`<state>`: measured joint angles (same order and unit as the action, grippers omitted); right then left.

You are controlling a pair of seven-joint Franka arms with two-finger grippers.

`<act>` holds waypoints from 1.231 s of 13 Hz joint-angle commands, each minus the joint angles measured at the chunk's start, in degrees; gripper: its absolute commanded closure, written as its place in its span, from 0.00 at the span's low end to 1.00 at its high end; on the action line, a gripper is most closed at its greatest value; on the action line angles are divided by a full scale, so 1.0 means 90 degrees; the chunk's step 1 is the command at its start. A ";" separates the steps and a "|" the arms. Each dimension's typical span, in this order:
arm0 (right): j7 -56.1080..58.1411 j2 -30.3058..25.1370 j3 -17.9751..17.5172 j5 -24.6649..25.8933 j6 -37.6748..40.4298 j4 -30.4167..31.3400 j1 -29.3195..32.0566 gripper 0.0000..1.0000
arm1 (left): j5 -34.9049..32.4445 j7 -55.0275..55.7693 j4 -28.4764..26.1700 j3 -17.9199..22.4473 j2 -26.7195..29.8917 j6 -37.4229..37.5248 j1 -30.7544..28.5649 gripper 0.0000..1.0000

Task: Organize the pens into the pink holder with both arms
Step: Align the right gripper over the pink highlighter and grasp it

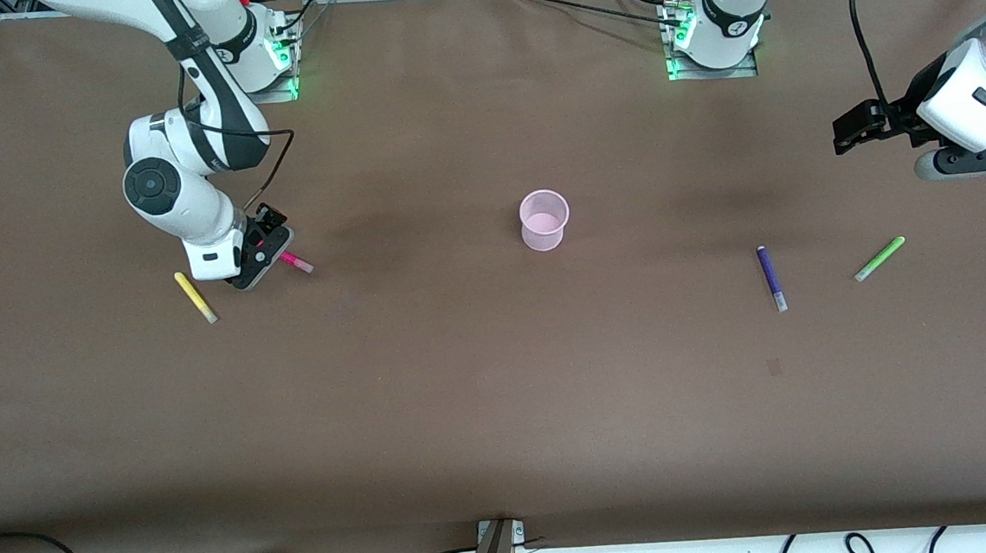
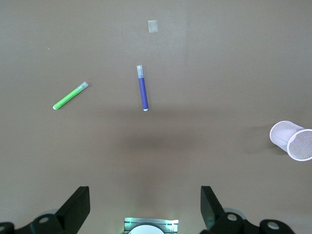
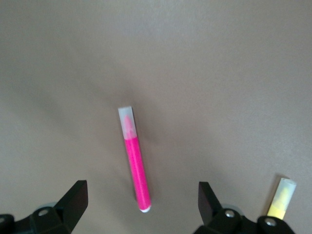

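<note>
While the pink holder [image 1: 544, 219] stands upright and empty at the middle of the desk [image 1: 503, 415], all four pens lie flat on the brown surface, none of them in it yet. Taking the holder as the centre of a clock in the front view, the magenta pen [image 1: 292, 261] and the yellow pen [image 1: 195, 297] lie out toward nine o'clock, at the right arm's end; the purple pen [image 1: 771, 278] and the light green pen [image 1: 880, 258] lie toward four o'clock, at the left arm's end, well apart from the holder.

My right hand [image 1: 259, 256] is down low over the magenta pen with its fingers spread wide, one on each side of the barrel and holding nothing. My left hand [image 1: 860, 128] hangs high over the desk at its own end, fingers also spread and empty, waiting, with the purple and green pens in its wrist view.

I judge the grasp on the magenta pen to be the step in hand. The pen is slim and round, so if I close off-centre or too high it may roll or squirt out from between the fingers. The yellow pen lies near, and a sloppy descent could knock it. The holder looks light; a pen dropped against its rim could tip it over.
</note>
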<state>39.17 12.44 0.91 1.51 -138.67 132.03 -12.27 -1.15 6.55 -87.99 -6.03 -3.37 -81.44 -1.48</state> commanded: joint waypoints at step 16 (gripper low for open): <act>0.0843 0.0435 0.0163 0.0047 -0.2121 0.1063 0.0005 0.69 | 0.0021 0.0063 0.0089 -0.0013 -0.0006 0.0104 -0.0021 0.00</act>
<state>45.87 16.87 2.50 1.51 -156.77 141.10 -12.22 -1.15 6.55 -87.99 -6.03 -3.37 -81.44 -1.48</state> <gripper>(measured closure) 0.604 0.000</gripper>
